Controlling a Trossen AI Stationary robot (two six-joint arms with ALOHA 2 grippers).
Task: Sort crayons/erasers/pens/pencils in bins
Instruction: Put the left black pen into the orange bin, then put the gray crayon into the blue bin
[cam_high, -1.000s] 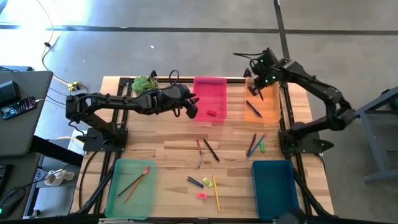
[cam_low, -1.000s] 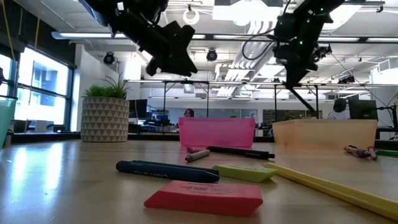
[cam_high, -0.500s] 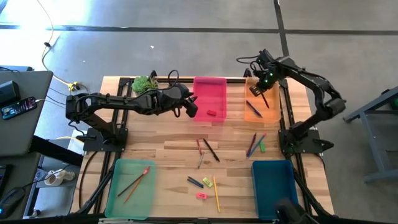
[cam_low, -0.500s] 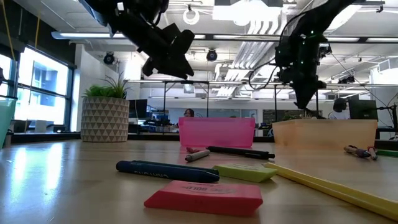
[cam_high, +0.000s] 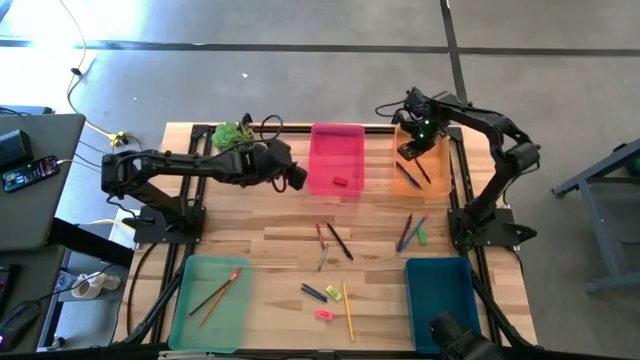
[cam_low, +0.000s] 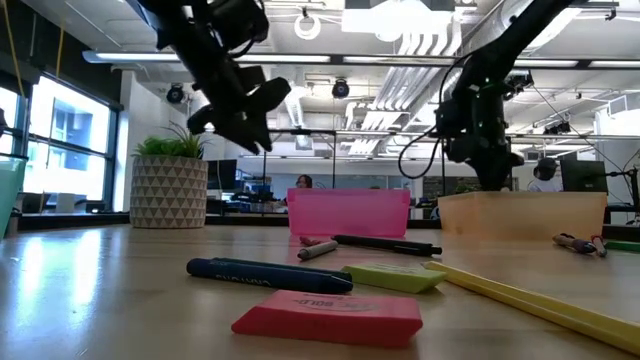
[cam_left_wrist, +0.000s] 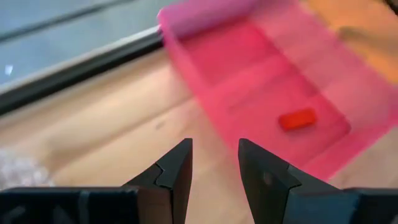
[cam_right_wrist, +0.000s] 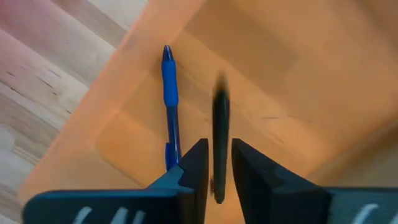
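The right pincer (cam_right_wrist: 213, 163) hangs over the orange bin (cam_high: 436, 180), fingers parted around a black pen (cam_right_wrist: 220, 124), beside a blue pen (cam_right_wrist: 170, 106) lying inside. The left pincer (cam_left_wrist: 214, 163) hovers open and empty beside the pink bin (cam_high: 325, 186), which holds a red eraser (cam_left_wrist: 297, 118).

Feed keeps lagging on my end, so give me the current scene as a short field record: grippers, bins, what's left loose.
right gripper: over the orange bin, fingers parted, black pen between them
left gripper: open, empty, beside the pink bin
orange bin contents: blue pen
pink bin contents: one red eraser
green bin: two pencils
teal bin: nothing visible inside
loose items: scattered mid-table
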